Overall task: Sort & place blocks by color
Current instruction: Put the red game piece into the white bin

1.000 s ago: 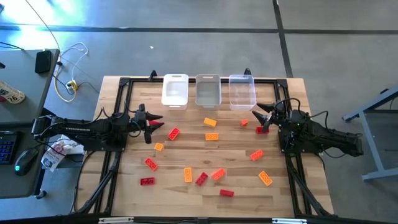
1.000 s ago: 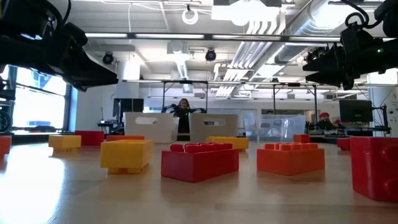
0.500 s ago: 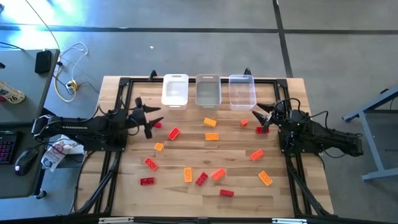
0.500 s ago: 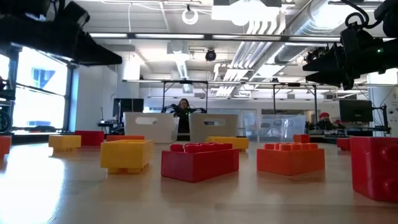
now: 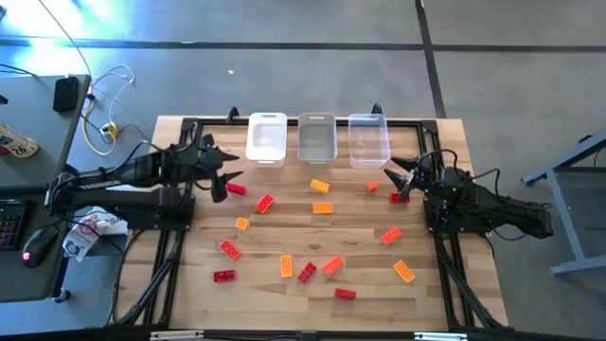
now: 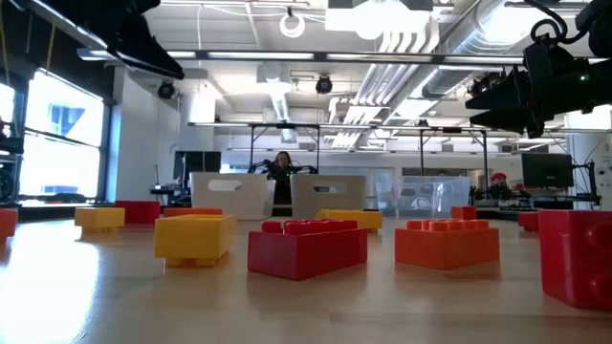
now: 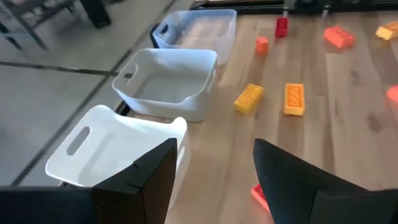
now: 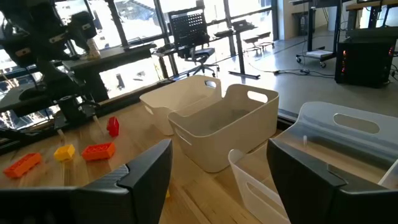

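1. We see our left claw spread, empty, raised near the far-left bin.
2. A red block lies just right and nearer; others scatter across the worktop.
3. Right claw spread, waiting.

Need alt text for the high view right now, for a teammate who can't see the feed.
Overhead view: red, orange and yellow blocks lie scattered on a wooden table, with three empty bins along the far edge. The left gripper hangs open near the white bin; the right gripper waits open beside the clear bin.
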